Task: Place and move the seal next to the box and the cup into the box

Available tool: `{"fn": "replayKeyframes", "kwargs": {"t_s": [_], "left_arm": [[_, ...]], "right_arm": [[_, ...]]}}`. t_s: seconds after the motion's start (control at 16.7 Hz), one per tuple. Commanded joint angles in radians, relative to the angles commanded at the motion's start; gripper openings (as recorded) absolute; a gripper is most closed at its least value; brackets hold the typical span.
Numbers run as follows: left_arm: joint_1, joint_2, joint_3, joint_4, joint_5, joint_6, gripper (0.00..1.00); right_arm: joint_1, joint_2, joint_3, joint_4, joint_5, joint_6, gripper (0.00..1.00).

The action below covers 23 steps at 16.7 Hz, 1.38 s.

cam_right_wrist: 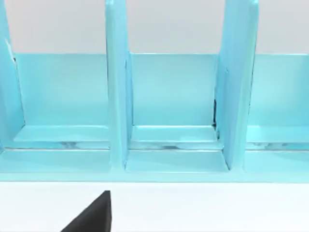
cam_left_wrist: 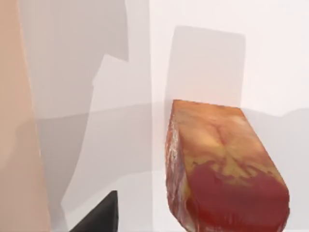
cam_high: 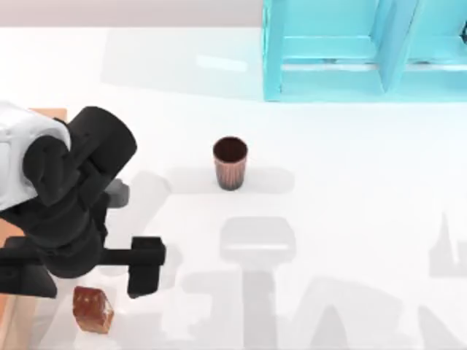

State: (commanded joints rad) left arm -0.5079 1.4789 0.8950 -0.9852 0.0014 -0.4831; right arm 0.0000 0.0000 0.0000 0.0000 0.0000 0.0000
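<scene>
The seal (cam_high: 93,309) is a reddish-brown glossy block standing on the white table just right of the box (cam_high: 13,321), whose orange wood shows at the left edge. My left gripper (cam_high: 87,273) hovers open just above and behind the seal, one black finger (cam_high: 146,266) out to the right. In the left wrist view the seal (cam_left_wrist: 227,169) looms close with nothing gripping it, one fingertip (cam_left_wrist: 99,217) is beside it and the box (cam_left_wrist: 14,121) is along the edge. The ribbed dark brown cup (cam_high: 230,163) stands upright mid-table. One dark fingertip (cam_right_wrist: 94,217) of my open right gripper faces the shelf.
A turquoise shelf frame (cam_high: 365,51) with upright dividers stands at the back right of the table; its compartments (cam_right_wrist: 174,96) show close in the right wrist view. White tabletop lies between the cup and the shelf and to the right.
</scene>
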Motion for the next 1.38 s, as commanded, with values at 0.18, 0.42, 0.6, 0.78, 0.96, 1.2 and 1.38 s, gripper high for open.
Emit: {"fn": "replayKeyframes", "kwargs": {"t_s": [0.18, 0.42, 0.6, 0.78, 0.96, 1.2, 1.38], "left_arm": [[-0.004, -0.001, 0.017, -0.015, 0.000, 0.002, 1.00], [-0.008, -0.017, 0.155, -0.164, 0.002, -0.004, 1.00], [-0.007, -0.041, 0.281, -0.328, 0.003, -0.006, 1.00], [-0.006, -0.054, 0.350, -0.404, 0.000, -0.007, 1.00], [-0.006, -0.055, 0.354, -0.409, 0.000, -0.007, 1.00], [-0.013, -0.024, 0.385, -0.411, -0.001, -0.008, 1.00], [-0.035, 0.086, 0.514, -0.432, -0.005, -0.021, 1.00]], "right_arm": [[0.000, 0.000, 0.000, 0.000, 0.000, 0.000, 1.00], [0.000, 0.000, 0.000, 0.000, 0.000, 0.000, 1.00], [0.000, 0.000, 0.000, 0.000, 0.000, 0.000, 1.00], [0.000, 0.000, 0.000, 0.000, 0.000, 0.000, 1.00], [0.000, 0.000, 0.000, 0.000, 0.000, 0.000, 1.00], [0.000, 0.000, 0.000, 0.000, 0.000, 0.000, 1.00], [0.000, 0.000, 0.000, 0.000, 0.000, 0.000, 1.00]]}}
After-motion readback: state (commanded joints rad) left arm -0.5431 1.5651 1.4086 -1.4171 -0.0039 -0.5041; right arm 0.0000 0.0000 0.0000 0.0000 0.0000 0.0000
